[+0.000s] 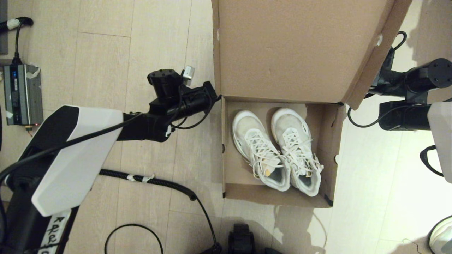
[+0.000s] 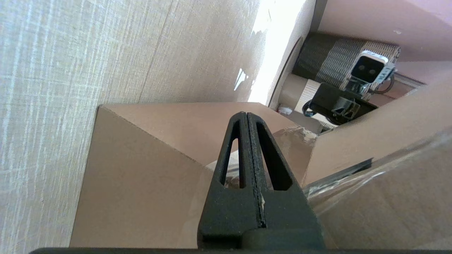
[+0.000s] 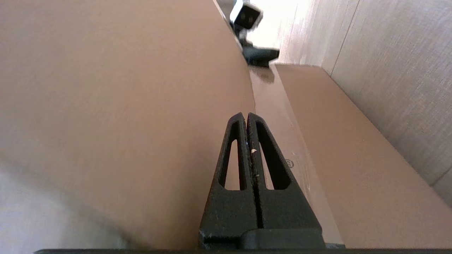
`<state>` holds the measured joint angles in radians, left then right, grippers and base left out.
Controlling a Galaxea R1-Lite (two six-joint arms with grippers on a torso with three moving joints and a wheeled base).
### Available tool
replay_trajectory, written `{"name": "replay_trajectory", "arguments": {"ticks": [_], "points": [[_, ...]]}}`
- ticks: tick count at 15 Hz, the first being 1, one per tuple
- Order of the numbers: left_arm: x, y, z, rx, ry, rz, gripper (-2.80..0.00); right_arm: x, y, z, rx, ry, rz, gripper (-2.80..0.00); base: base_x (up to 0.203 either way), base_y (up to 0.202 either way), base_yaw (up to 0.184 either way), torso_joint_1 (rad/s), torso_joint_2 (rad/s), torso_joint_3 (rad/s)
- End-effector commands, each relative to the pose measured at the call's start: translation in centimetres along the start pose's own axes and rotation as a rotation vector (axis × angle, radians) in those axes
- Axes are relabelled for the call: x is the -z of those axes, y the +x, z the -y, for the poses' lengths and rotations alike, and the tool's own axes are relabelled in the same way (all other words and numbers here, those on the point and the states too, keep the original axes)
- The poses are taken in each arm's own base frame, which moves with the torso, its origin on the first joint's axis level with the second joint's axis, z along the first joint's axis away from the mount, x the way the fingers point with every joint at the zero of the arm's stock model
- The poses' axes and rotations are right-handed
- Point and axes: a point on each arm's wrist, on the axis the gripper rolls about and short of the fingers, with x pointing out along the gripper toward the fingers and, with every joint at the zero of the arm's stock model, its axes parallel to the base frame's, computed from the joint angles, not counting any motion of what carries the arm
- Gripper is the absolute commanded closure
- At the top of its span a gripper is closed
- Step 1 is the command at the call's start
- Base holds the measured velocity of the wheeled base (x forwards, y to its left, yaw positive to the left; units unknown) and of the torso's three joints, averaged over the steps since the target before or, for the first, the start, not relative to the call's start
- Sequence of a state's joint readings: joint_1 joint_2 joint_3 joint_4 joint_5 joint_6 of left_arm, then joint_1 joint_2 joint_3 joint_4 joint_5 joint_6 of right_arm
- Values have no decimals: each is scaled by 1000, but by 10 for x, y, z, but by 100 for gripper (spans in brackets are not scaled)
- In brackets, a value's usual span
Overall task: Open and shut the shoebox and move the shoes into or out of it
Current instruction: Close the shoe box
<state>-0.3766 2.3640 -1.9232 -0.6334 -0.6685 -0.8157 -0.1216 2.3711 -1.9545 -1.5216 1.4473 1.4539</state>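
**Box open, shoes inside, both grippers clenched at its sides**

The shoebox (image 1: 279,197) sits on the floor (image 1: 106,70) ahead of the robot, its lid (image 1: 293,49) standing up at the far side. The shoes (image 1: 279,151) lie side by side inside, toes toward the far wall, heels near.

The left gripper (image 2: 247,116) is just beside the box's far left corner, fingers pressed together on nothing. The right gripper (image 3: 246,116) is at the lid's right edge, partly hidden behind it in the head view, fingers likewise closed and empty.

A grey power unit (image 1: 22,93) lies far left; a black cable (image 1: 155,183) runs across the near floor.
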Motion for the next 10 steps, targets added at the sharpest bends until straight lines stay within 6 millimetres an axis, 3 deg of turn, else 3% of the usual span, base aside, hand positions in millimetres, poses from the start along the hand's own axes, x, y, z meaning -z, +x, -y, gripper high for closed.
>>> {"name": "replay_trajectory", "arguments": {"ticks": [1,10], "points": [[-2,-1,3,8,3,4,0,-3,-1,-5,-1,-31,-21,0,0,0,0,0,0,0],[-23,-8,35,51,54,38,0,-24,-2,-36,-10,-205,-77,0,0,0,0,0,0,0]]}}
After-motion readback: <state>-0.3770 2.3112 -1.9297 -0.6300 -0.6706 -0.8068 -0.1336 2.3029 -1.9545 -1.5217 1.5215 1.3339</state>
